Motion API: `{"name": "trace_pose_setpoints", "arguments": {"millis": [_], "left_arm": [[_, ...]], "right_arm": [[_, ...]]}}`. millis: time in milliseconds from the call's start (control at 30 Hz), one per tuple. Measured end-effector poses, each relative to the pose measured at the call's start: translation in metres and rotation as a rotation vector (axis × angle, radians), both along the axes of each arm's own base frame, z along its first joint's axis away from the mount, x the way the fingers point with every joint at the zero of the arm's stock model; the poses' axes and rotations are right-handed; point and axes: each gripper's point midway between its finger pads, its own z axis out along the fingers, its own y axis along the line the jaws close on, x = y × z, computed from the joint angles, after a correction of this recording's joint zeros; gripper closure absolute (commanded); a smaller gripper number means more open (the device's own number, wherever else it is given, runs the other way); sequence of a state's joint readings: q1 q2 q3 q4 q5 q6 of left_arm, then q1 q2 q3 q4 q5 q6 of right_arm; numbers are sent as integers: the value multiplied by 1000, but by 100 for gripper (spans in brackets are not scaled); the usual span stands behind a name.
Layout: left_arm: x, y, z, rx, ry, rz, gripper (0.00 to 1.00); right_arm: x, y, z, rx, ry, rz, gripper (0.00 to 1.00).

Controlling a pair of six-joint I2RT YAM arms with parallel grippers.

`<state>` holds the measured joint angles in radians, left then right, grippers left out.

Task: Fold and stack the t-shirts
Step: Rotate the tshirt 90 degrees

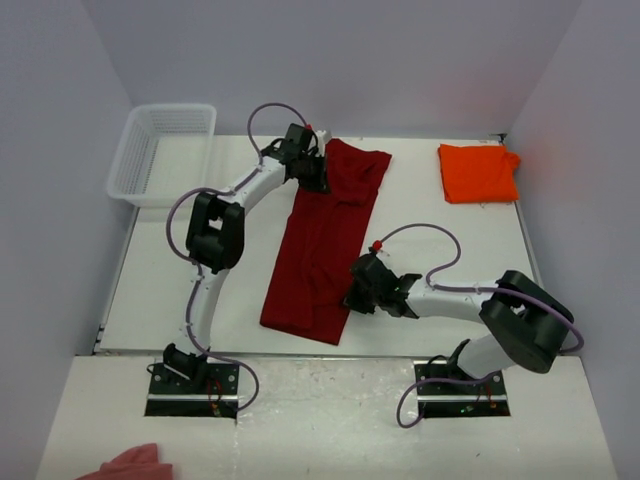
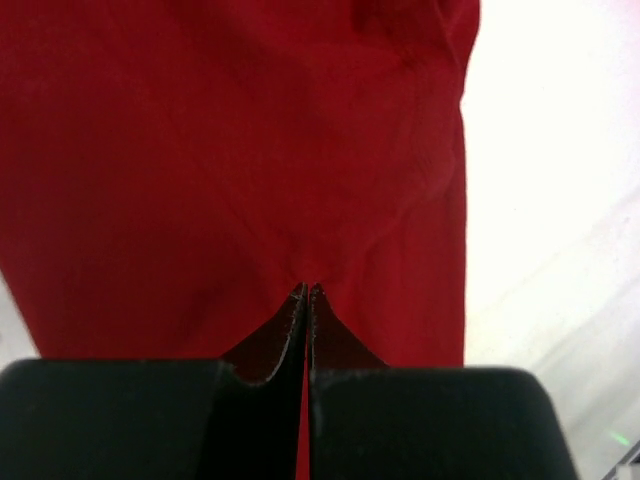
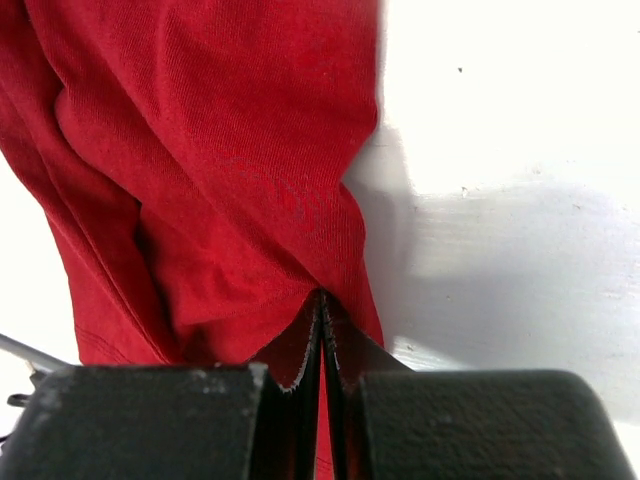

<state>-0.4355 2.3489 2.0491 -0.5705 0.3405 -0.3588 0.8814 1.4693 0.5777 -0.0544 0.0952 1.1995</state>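
Note:
The dark crimson red t-shirt (image 1: 325,240) lies as a long folded strip down the middle of the table. My left gripper (image 1: 313,172) is shut and empty above the red shirt's far part; its wrist view shows the red cloth (image 2: 230,150) below the closed fingertips (image 2: 308,292). My right gripper (image 1: 352,295) is shut on the shirt's near right edge; its wrist view shows bunched red cloth (image 3: 220,170) at the closed tips (image 3: 322,297). The bright orange t-shirt (image 1: 478,172) lies as a small folded rectangle at the far right.
A white plastic basket (image 1: 163,152) stands at the far left corner. A pale pink cloth scrap (image 1: 135,463) lies on the near shelf at bottom left. White walls enclose the table on the left, right and back.

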Motion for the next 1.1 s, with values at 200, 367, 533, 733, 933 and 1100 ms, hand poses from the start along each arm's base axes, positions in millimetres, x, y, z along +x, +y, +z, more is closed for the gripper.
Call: {"name": "trace_pose_setpoints", "arguments": {"millis": [200, 367, 533, 733, 933, 1100], "left_arm": [[12, -11, -49, -9, 36, -49, 100], [21, -21, -56, -49, 31, -76, 100], [30, -25, -57, -102, 24, -84, 100], [49, -15, -59, -193, 32, -67, 100], [60, 3, -59, -237, 42, -49, 100], [62, 6, -59, -246, 43, -49, 100]], "right_arm": [[-6, -6, 1, -31, 0, 0, 100], [-11, -11, 1, -59, 6, 3, 100], [-16, -13, 2, -92, -2, 8, 100], [-18, -13, 1, -116, -1, -17, 100], [-18, -16, 1, -117, 11, -78, 100], [-15, -21, 2, -170, 8, -93, 100]]}}
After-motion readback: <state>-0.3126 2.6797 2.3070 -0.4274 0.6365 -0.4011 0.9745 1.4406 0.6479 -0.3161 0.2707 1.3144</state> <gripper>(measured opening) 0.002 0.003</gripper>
